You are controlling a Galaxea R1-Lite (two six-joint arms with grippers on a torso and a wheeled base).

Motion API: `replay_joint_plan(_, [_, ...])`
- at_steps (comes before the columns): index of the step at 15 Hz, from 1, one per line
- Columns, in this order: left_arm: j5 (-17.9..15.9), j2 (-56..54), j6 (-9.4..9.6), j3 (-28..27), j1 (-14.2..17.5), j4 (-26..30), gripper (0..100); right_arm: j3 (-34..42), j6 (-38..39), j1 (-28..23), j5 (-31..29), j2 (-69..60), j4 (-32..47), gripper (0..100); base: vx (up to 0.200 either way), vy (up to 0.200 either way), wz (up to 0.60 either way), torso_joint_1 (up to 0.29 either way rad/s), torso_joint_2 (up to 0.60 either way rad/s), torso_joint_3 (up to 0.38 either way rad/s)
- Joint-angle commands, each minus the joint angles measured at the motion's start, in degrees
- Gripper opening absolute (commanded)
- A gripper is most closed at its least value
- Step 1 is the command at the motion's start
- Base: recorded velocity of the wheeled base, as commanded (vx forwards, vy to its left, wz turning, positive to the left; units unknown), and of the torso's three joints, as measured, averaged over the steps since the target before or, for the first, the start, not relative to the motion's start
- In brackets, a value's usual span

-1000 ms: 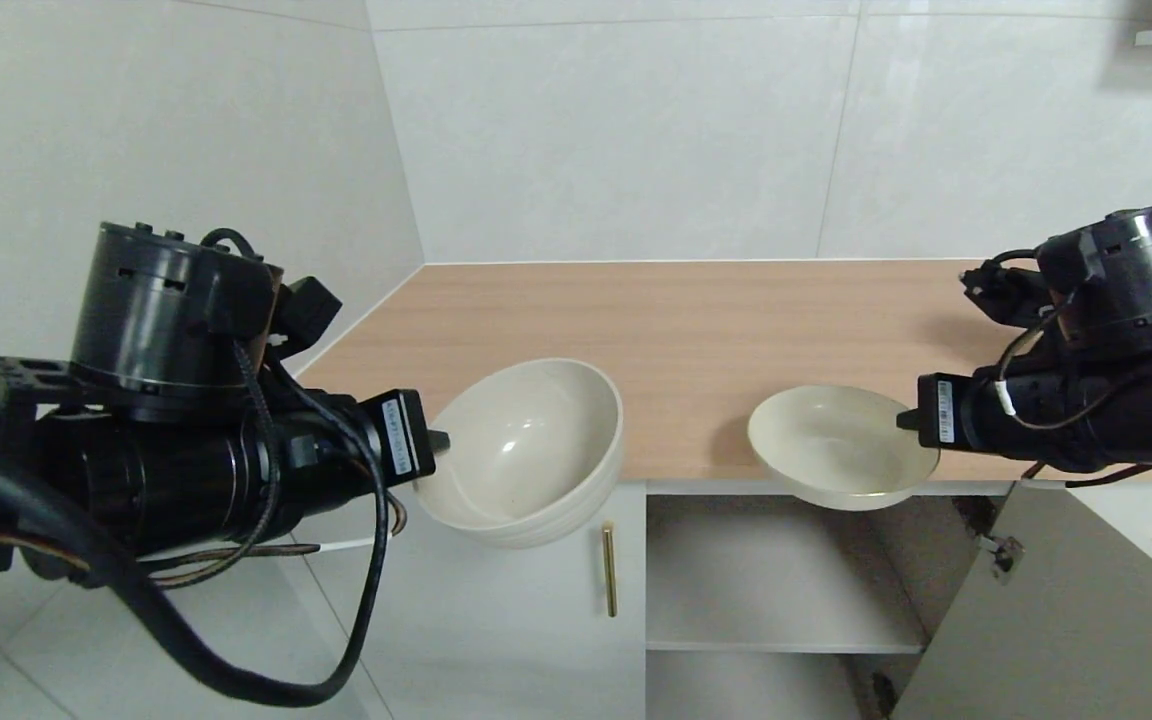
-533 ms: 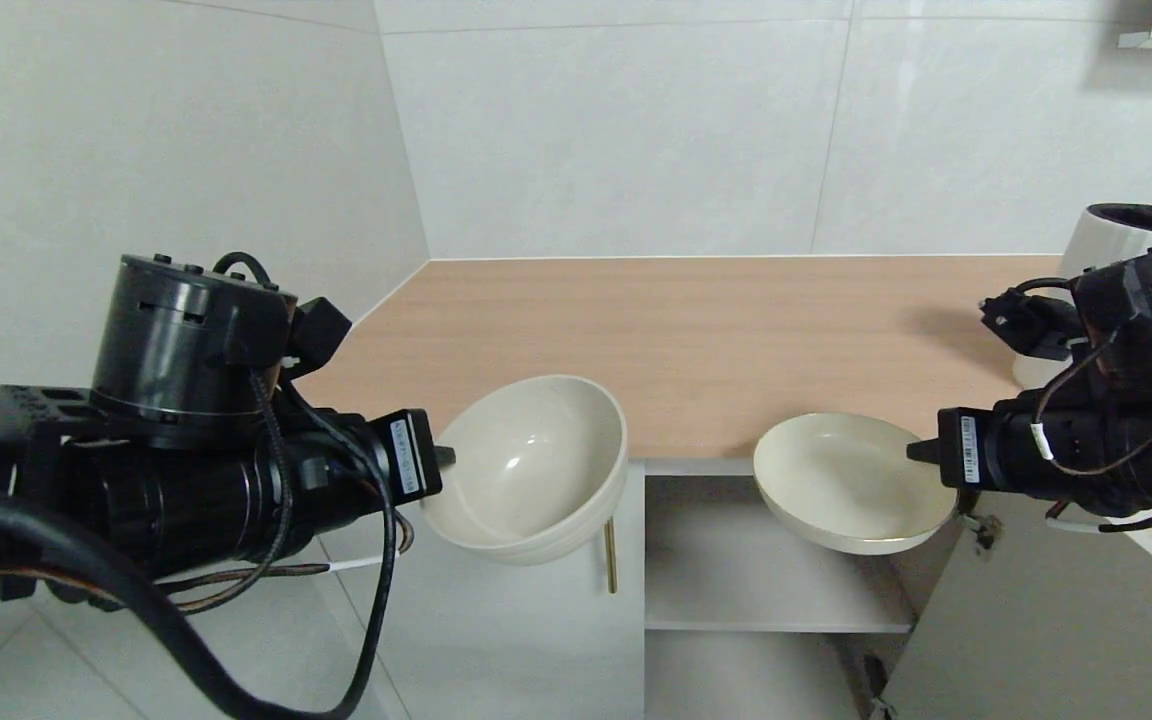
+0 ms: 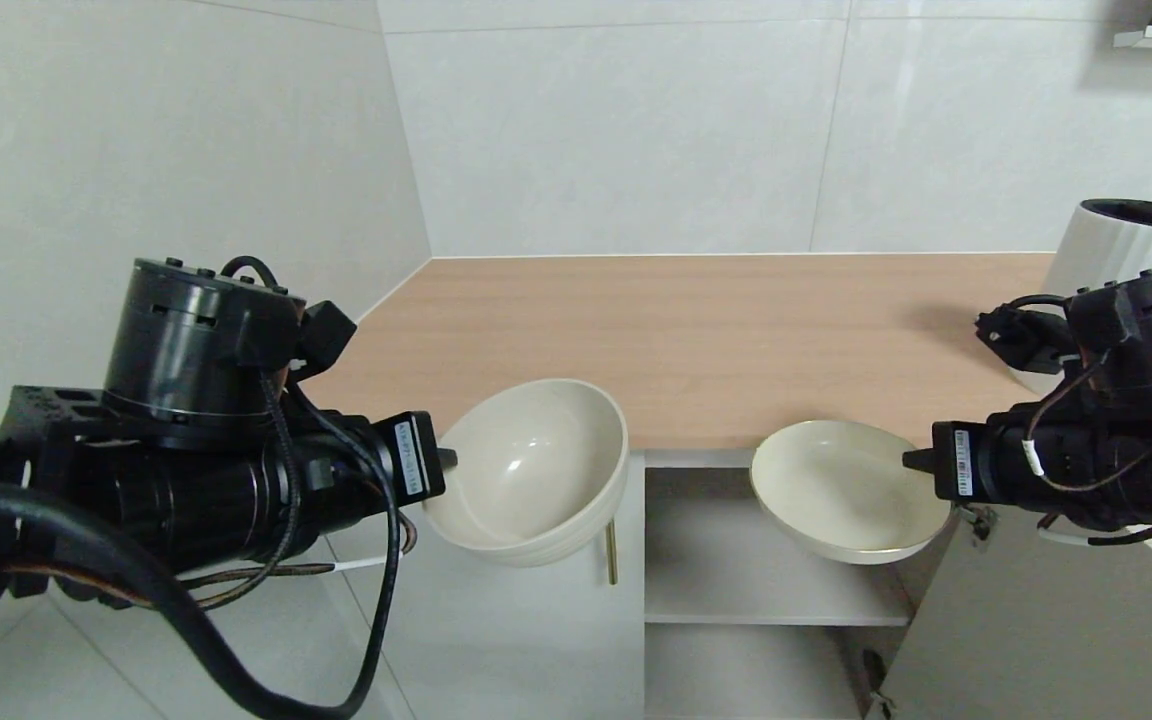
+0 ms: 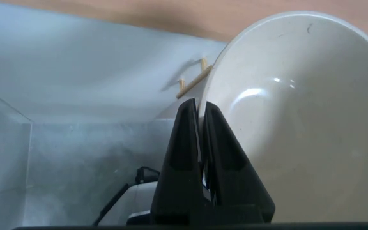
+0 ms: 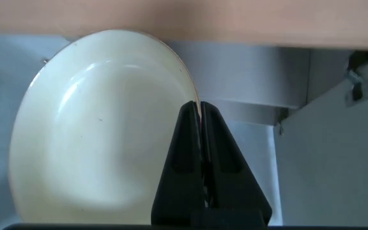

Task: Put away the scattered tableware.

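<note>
My left gripper point(image 3: 444, 458) is shut on the rim of a deep cream bowl point(image 3: 528, 470), held in the air just in front of the wooden counter's front edge. The left wrist view shows its jaws pinching that bowl point(image 4: 299, 121) at the rim, gripper point(image 4: 201, 112). My right gripper point(image 3: 911, 460) is shut on the rim of a shallow cream plate point(image 3: 841, 490), held before the open cabinet. In the right wrist view the plate point(image 5: 101, 128) sits clamped at its edge by the gripper point(image 5: 199, 115).
The wooden counter point(image 3: 696, 340) runs along the tiled wall. Below it an open cabinet point(image 3: 746, 560) shows a shelf, its door point(image 3: 1026, 620) swung out at the right. A closed door with a brass handle point(image 3: 612, 552) is at the left. A white ribbed container point(image 3: 1126, 250) stands at the counter's right.
The right arm has moved, so the white container has come into view. Both arms still hold bowl and plate, now slightly lower before the cabinet front.
</note>
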Motion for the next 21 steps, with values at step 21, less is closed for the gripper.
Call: replay_joint_plan(21, [0.2, 2.5, -0.3, -0.2, 0.3, 0.0, 0, 3.2, -4.0, 1.8, -0.3, 6.2, -0.8, 0, 0.0, 0.0, 0.0, -0.109, 0.32, 0.205])
